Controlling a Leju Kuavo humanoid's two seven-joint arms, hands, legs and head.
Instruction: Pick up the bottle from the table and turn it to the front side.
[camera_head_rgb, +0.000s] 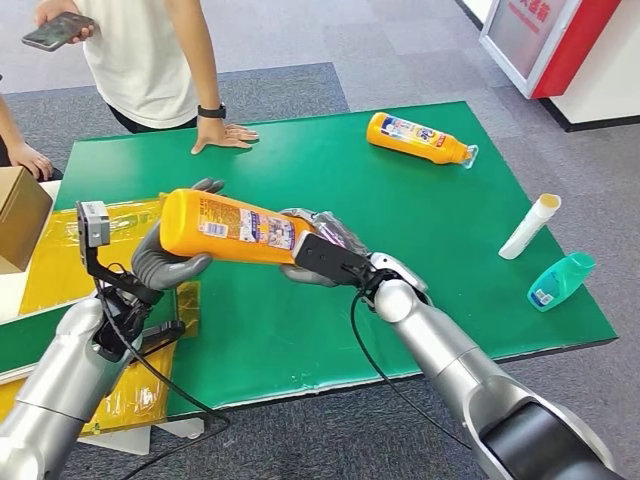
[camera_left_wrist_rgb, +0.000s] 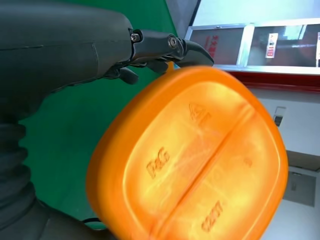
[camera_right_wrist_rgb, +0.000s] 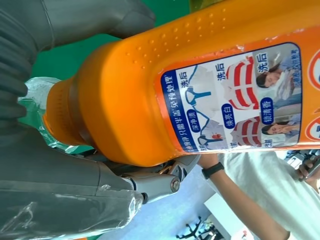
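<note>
Both hands hold orange bottle (camera_head_rgb: 226, 226) sideways above green table (camera_head_rgb: 423, 260): left hand (camera_head_rgb: 170, 255) wraps its base, right hand (camera_head_rgb: 324, 250) grips neck end. Second bottle (camera_head_rgb: 419, 139) lies far side; person's hand (camera_head_rgb: 223, 133) rests on table.

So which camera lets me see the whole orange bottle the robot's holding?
The head view: the held orange bottle shows end to end between both hands. The left wrist view shows its base, the right wrist view its neck and label.

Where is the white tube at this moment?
In the head view the white tube lies on the right part of the green table, just above the teal bottle and below the second orange bottle.
</note>
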